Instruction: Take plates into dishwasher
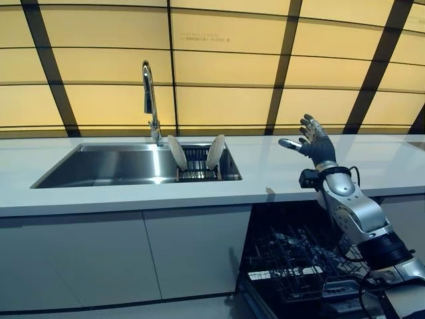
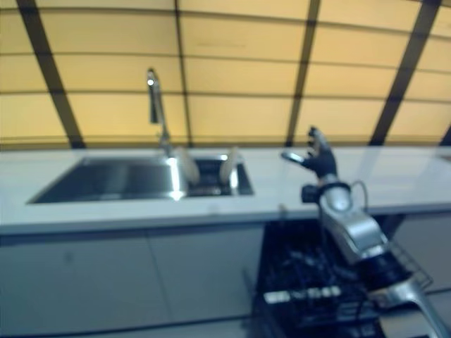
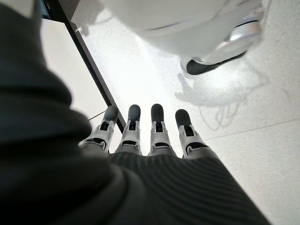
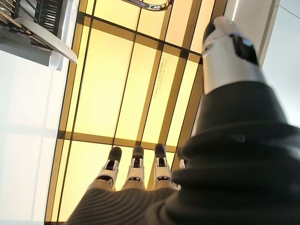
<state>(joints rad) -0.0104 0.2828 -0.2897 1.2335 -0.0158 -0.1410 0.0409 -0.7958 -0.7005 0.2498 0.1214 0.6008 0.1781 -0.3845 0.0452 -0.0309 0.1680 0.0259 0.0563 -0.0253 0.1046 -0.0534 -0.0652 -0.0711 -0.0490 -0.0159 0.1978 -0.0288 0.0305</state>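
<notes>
Right robot hand point(image 4: 140, 176) seen from the wrist: fingers point(image 4: 135, 166) straight in a row, thumb point(image 4: 228, 54) held apart, nothing in the grasp. Beyond the fingers, a yellow panelled wall point(image 4: 122, 89) crossed by dark bars. To one side, the white surface point(image 4: 26, 122), a dark rack point(image 4: 44, 14) at its edge, and a curved metal tap point(image 4: 154, 5).
</notes>
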